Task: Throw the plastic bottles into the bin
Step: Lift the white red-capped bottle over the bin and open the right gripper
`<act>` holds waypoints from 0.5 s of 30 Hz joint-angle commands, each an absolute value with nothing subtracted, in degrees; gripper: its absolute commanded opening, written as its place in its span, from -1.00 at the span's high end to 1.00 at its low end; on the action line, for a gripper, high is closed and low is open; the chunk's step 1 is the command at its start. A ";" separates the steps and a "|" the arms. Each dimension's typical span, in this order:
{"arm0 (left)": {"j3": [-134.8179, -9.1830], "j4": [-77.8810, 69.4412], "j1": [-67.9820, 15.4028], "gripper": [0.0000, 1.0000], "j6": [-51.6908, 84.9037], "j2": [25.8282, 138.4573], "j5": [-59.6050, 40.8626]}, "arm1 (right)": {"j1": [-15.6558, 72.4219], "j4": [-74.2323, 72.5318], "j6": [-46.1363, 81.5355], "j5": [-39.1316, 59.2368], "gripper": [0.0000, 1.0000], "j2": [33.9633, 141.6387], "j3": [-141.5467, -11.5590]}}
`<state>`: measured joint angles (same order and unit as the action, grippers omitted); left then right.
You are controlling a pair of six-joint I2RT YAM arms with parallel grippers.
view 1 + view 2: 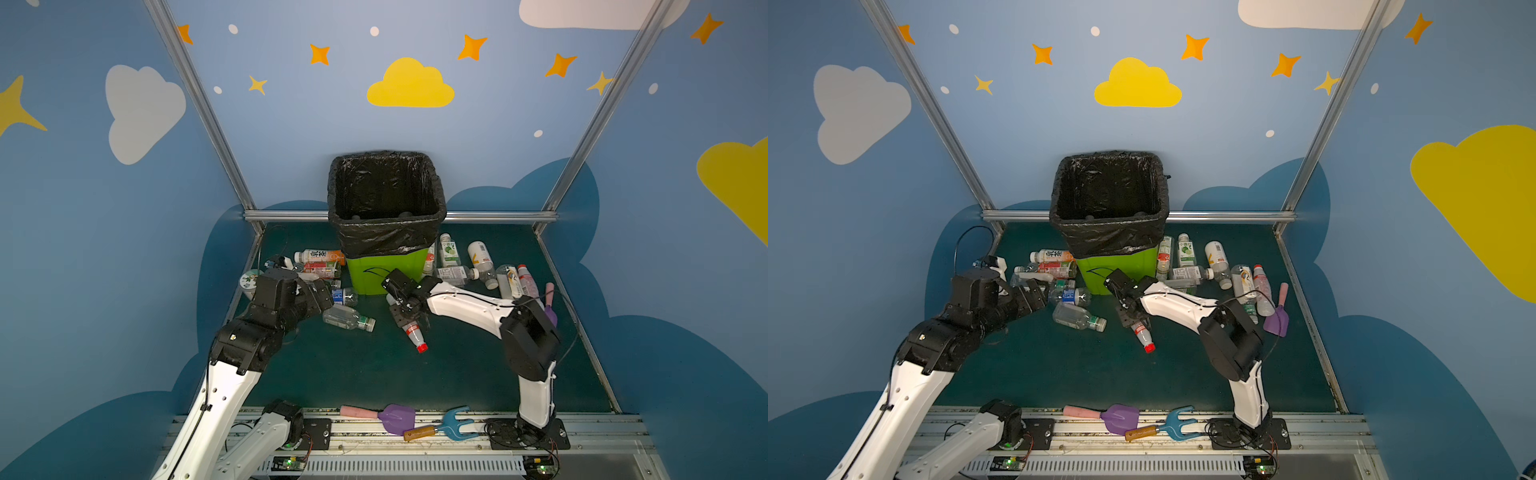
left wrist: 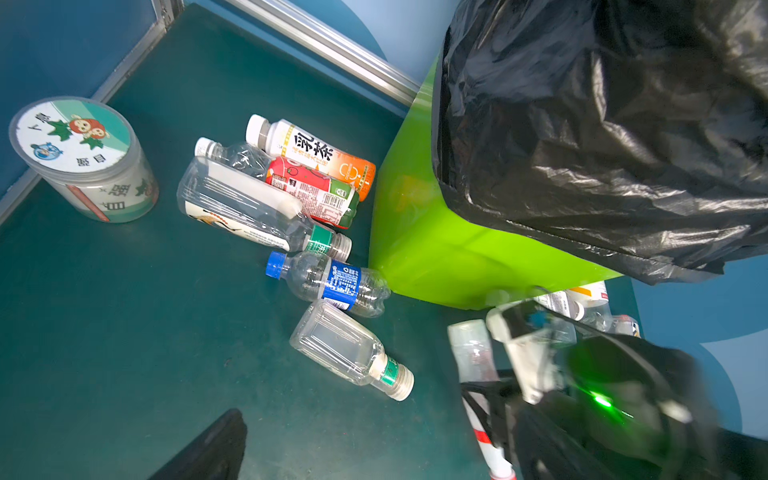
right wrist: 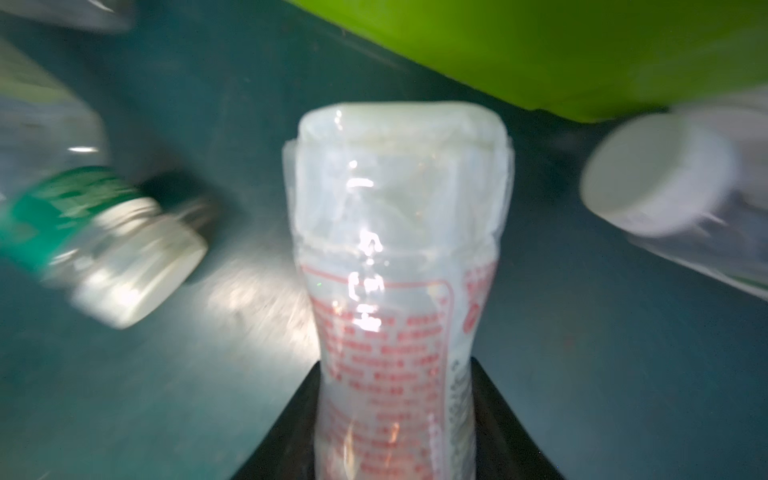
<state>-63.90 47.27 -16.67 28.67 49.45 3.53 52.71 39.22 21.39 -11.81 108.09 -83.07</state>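
The lime-green bin (image 1: 386,274) with a black bag over its rim stands at the back centre. In front of it my right gripper (image 1: 409,320) is shut on the body of a red-capped bottle (image 1: 415,334), cap toward the front. In the right wrist view both black fingers hug that bottle (image 3: 399,270). My left gripper (image 1: 326,296) is open with nothing in it, left of the bin, beside a blue-capped bottle (image 2: 328,282) and a clear green-banded bottle (image 2: 353,349). Both of its fingers (image 2: 216,444) show. Several more bottles lie left (image 1: 320,257) and right (image 1: 478,266) of the bin.
A squat lidded jar (image 2: 83,158) stands by the left rail. A purple shovel (image 1: 395,417) and a blue fork (image 1: 453,424) lie on the front rail. Another purple shovel (image 1: 549,307) lies near the right wall. Aluminium rails border the green mat.
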 commanded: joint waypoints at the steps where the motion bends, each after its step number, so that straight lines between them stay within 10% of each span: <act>1: -64.56 45.44 -16.20 -1.00 27.60 50.57 2.13 | 53.17 38.57 25.55 -13.53 0.05 96.94 -79.89; 15: -70.20 43.02 -15.40 -1.00 24.25 56.71 2.01 | 53.07 -6.94 13.47 -26.33 0.05 48.48 -61.79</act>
